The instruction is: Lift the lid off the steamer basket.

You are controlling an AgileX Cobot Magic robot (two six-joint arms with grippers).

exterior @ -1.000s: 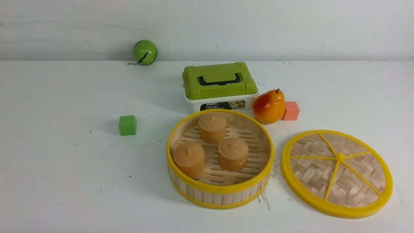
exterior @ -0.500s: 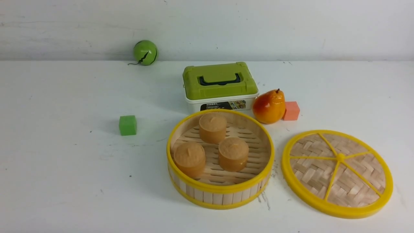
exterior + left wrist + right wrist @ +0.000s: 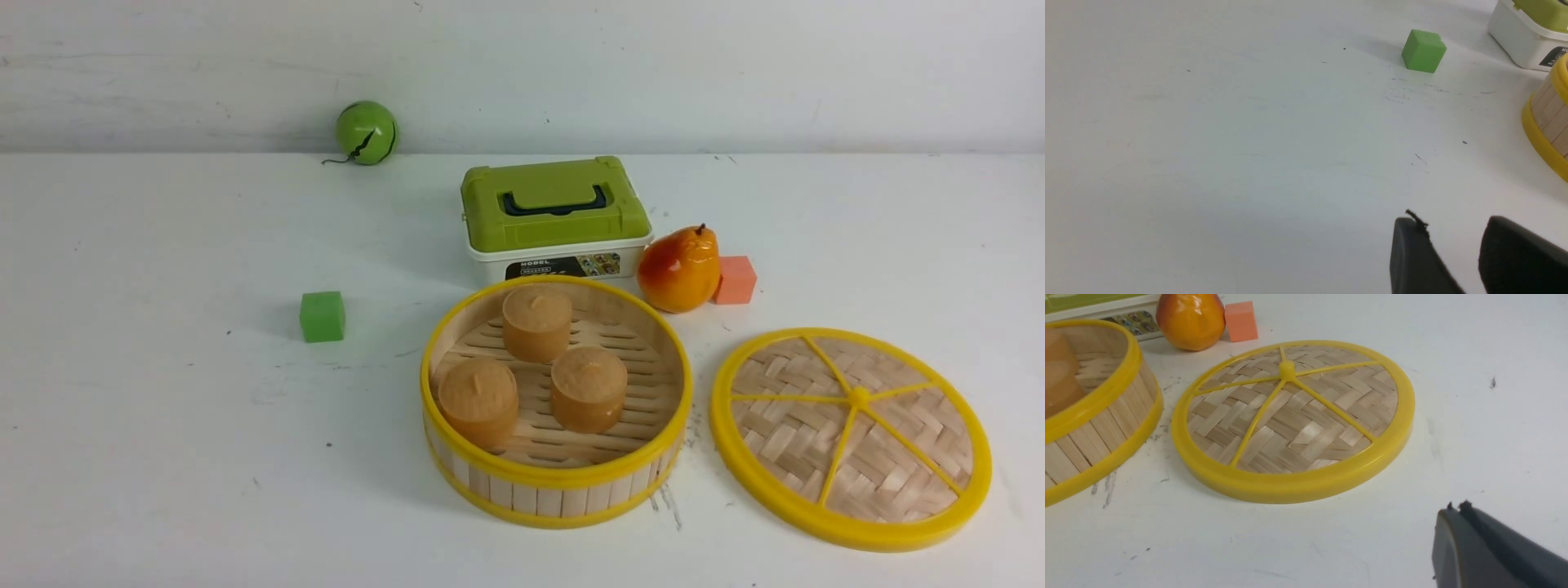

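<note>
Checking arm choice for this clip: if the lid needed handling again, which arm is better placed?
Right. The lid lies flat on the table on the robot's right of the steamer basket, and the right gripper is beside it. The left gripper is across the basket.

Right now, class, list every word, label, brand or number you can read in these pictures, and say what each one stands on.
"MODEL": on the dark label on the front of the white box with the green lid.
A second line under it on that label: too small to read.
The coloured pictures on the label: no readable text.
The part of the label in the left wrist view: blurred, unreadable.
Nothing else carries writing.
</note>
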